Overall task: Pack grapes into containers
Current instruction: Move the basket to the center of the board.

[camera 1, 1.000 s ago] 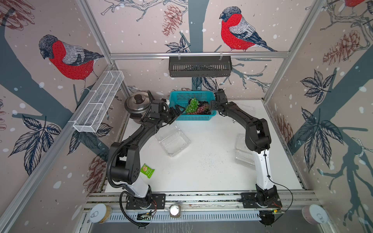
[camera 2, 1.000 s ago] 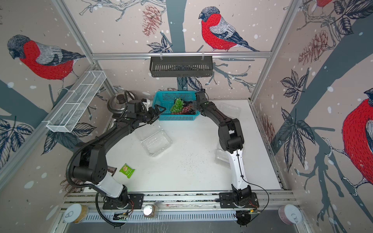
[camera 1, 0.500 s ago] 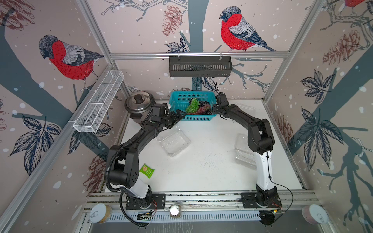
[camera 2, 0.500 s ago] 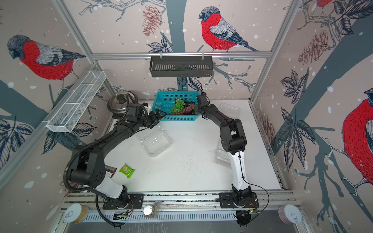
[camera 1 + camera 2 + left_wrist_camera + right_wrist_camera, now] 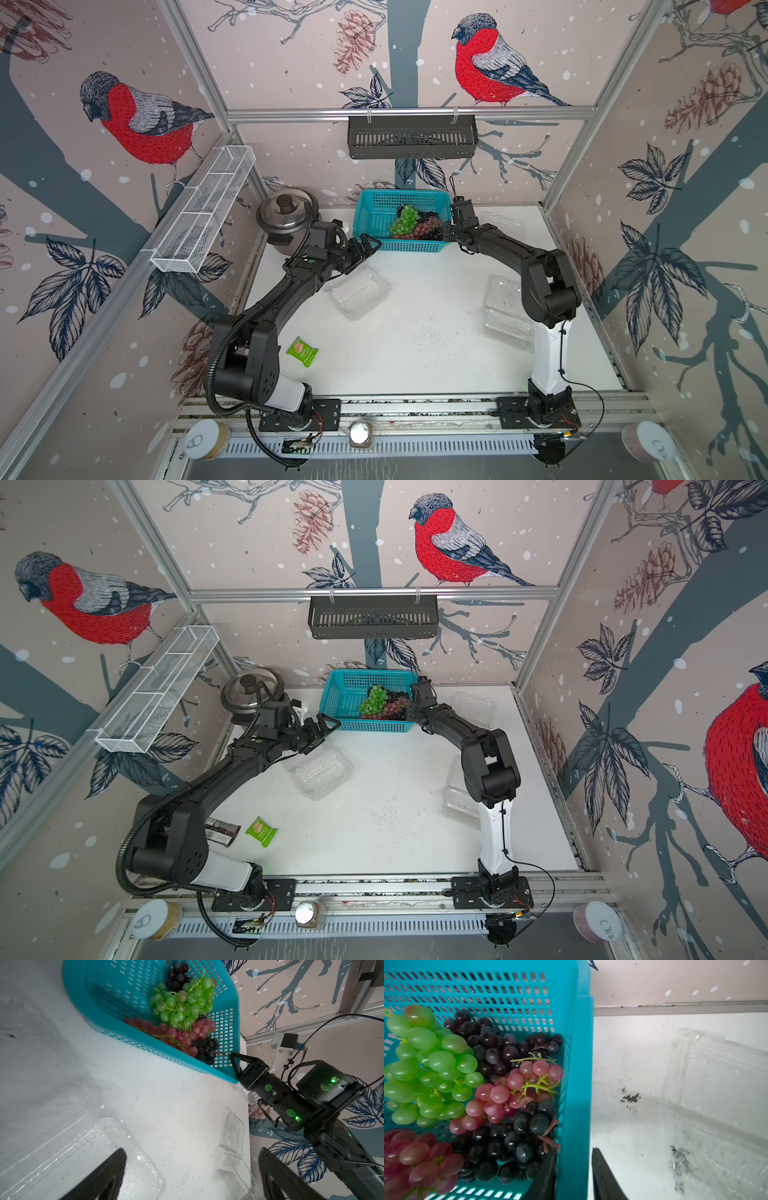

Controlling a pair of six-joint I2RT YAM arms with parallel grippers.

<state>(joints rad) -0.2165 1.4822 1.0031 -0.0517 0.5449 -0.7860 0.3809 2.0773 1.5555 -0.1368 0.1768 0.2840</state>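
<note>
Right fingers are drawing together since a second ago, and they are now straddling the right wall of the basket, one inside against the dark grapes and one outside, pinching that wall close to its near corner. Left fingers are staying spread wide, hovering just near of the basket's near-left corner and touching nothing, above the left container, which is lying open on the tabletop. All the grapes, green, red and dark bunches, are lying heaped in the right half of the basket, which is sitting at the far middle of the tabletop. A far container is lying just right of the basket, and a right container is lying open beside the right arm's elbow.
</note>
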